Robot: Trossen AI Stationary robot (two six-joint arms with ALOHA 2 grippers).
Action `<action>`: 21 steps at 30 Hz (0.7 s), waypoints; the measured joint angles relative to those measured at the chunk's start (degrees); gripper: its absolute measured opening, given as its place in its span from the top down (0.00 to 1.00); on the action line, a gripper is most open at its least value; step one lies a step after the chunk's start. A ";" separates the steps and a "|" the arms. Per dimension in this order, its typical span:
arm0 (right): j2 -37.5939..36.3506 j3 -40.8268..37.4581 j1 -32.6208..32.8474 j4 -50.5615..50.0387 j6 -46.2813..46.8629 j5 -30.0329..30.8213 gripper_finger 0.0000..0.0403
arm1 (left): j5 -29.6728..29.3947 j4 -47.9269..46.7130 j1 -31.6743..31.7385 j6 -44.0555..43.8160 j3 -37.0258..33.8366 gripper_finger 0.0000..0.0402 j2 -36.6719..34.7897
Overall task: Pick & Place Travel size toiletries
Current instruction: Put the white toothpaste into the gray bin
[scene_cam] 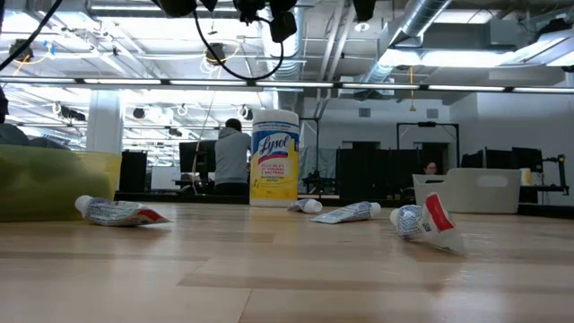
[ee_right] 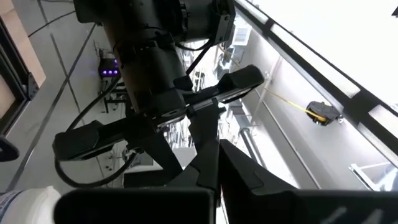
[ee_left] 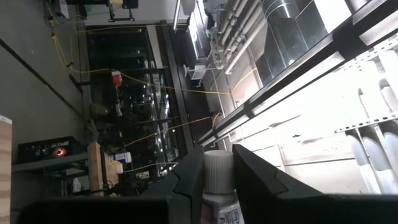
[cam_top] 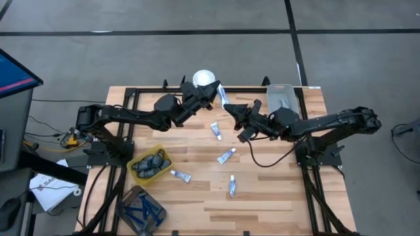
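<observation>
The left gripper point(ee_left: 217, 177) is clamped on a white tube point(ee_left: 219, 186), held aloft beside the tall Lysol canister point(cam_top: 205, 79). The right gripper point(cam_top: 231, 108) is closed, meeting that tube's other end; whether it pinches it is unclear. Four tubes lie loose on the table point(cam_top: 275, 203) in front of the canister. A yellow tray point(cam_top: 134, 162) holds grey sticks point(cam_top: 151, 164); a dark tray point(cam_top: 125, 204) holds blue sticks point(cam_top: 146, 211). A clear bin point(cam_top: 282, 96) stands to the canister's right.

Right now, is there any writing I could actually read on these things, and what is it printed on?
"Lysol": on the yellow label of the tall white canister in the low view.
Smaller print under that brand name: too small to read.
Blue and red print on the small white tubes lying on the table: blurred, unreadable.
Print on the tube between the left gripper's jaws: unreadable.
</observation>
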 joint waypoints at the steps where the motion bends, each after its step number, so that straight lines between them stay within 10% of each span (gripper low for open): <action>1: 0.00 0.00 0.10 0.02 0.00 0.58 1.00 | -0.04 -0.01 0.00 0.35 0.00 0.82 0.00; 21: -4.66 -0.02 2.56 1.66 13.31 15.71 1.00 | 2.79 -0.12 4.48 18.25 -0.25 0.35 -2.39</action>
